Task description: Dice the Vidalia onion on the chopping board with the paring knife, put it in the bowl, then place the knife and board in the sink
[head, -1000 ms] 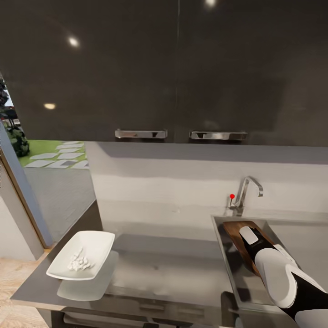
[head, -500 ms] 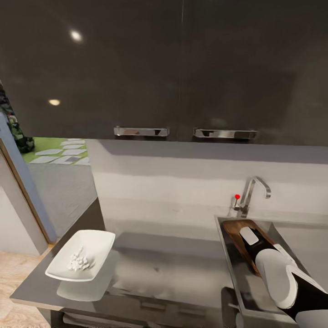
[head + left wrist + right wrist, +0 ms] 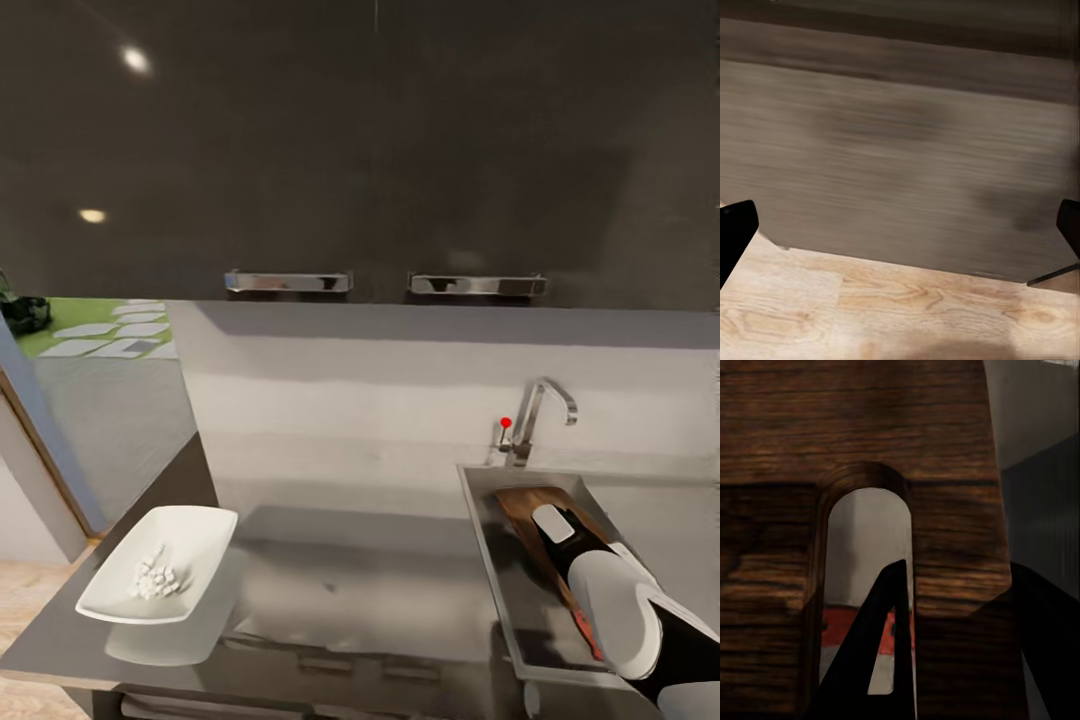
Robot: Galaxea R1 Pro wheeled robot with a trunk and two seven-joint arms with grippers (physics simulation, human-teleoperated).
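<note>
Right hand (image 3: 896, 660): I have it clamped on the chopping board (image 3: 535, 525), inside the sink (image 3: 490, 545) at 4 o'clock.
Left hand (image 3: 900, 232): fingers apart.

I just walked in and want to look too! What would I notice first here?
Probably the robot's white right arm reaching into the steel sink, where a brown wooden board leans. Next, the white bowl of chopped onion at the counter's left end, and the tiny red knob by the tap.
</note>
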